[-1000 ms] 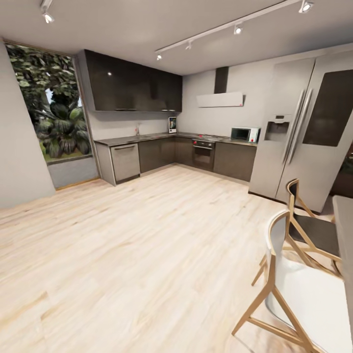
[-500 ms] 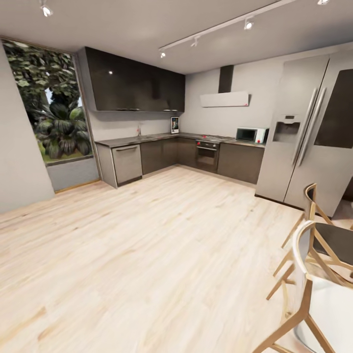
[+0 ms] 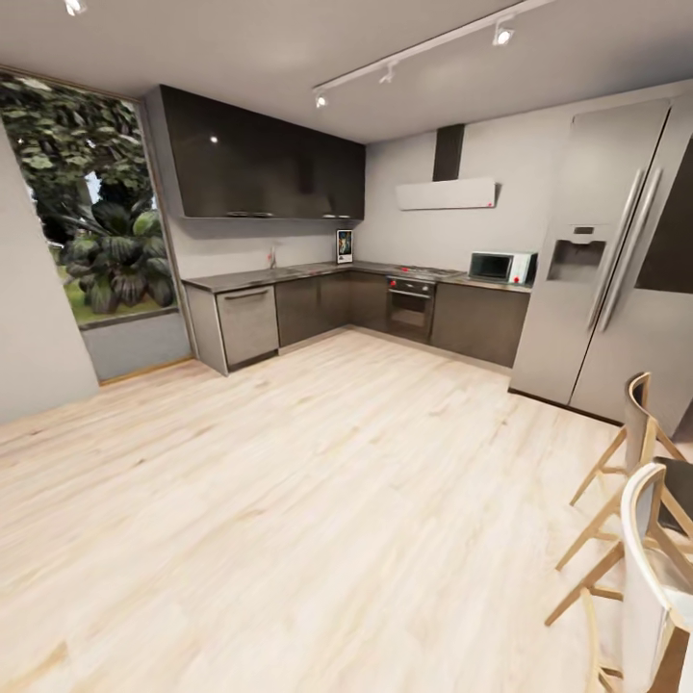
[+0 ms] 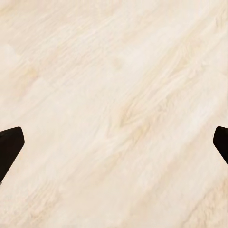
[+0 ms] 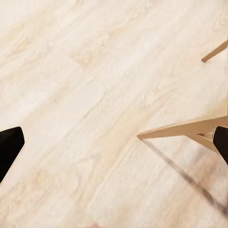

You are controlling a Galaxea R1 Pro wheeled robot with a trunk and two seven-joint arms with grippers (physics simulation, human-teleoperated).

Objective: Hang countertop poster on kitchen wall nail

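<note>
Across the room the poster stands upright in the corner of the grey kitchen countertop, leaning at the wall; it is small and its artwork is hard to read from here. The countertop runs in an L over dark cabinets, with a hob in it. In the left wrist view my left gripper is open over bare wooden floor, its dark fingertips at the frame's edges. In the right wrist view my right gripper is open too, above floor and a wooden chair leg.
Light wooden floor stretches to the kitchen. Wooden chairs stand close at the right. A tall steel fridge is at the right, a microwave on the counter, an oven below the hob, a large window at the left.
The whole head view has shifted: the camera moved forward and turned left, so the kitchen looks slightly nearer and the chairs have slid toward the right edge.
</note>
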